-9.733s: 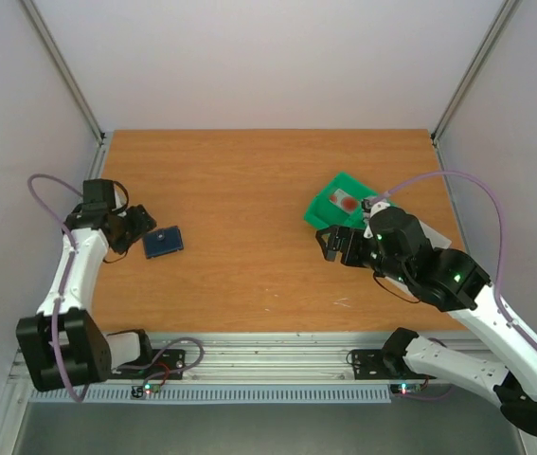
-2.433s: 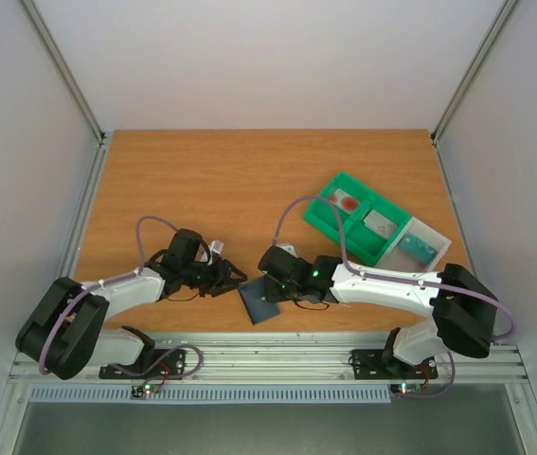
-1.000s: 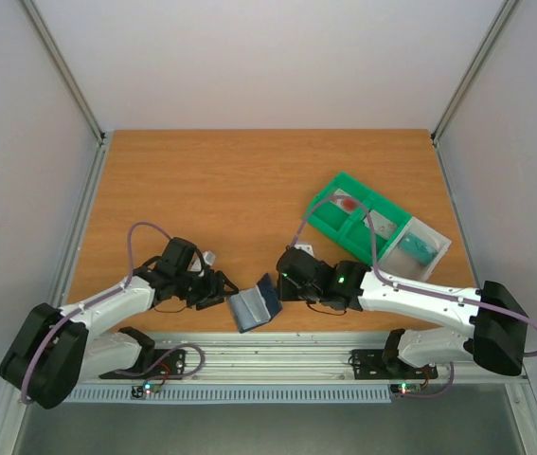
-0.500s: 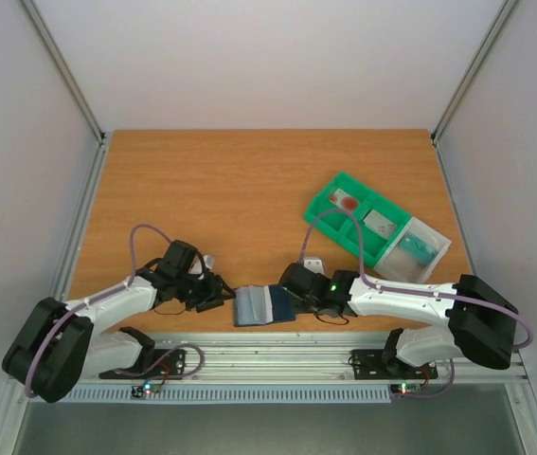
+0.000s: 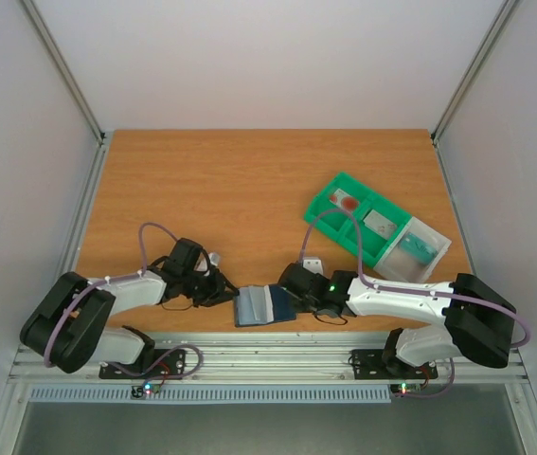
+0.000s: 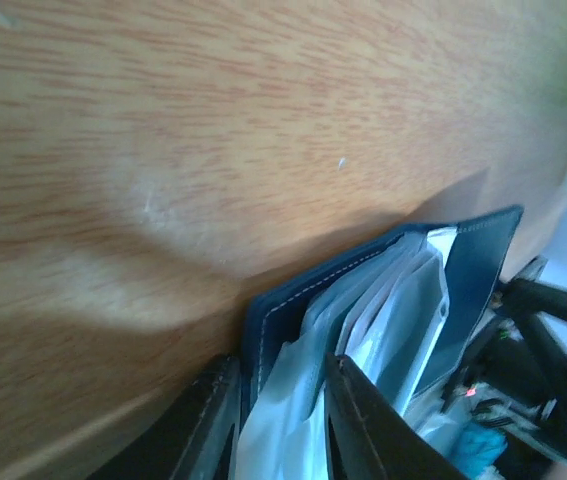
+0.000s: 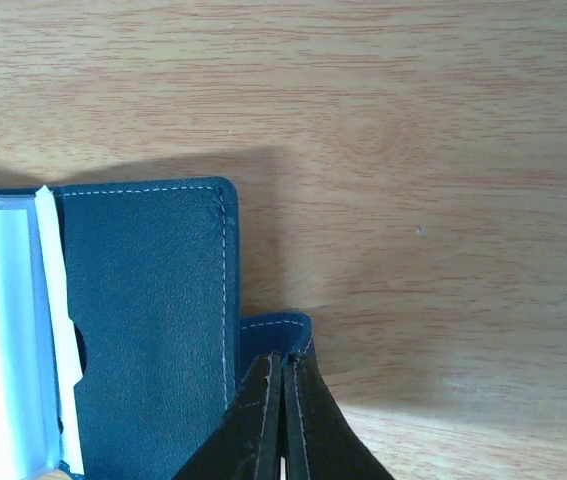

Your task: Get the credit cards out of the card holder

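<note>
Three views: one overhead, two wrist close-ups, all meeting at the card holder [image 5: 263,306].

My top camera sits high behind the arm bases and looks down and forward over the whole bench [image 5: 249,180], with both arms in frame. My left wrist camera sits just behind the left hand [image 6: 281,400] and skims low across the bench. It is very near and its picture is tilted, with the card holder's open edge in the lower middle. My right wrist camera looks almost straight down past the right hand [image 7: 283,400] from close up. Only the card holder, the bench around it and the right hand appear in all three.
</note>
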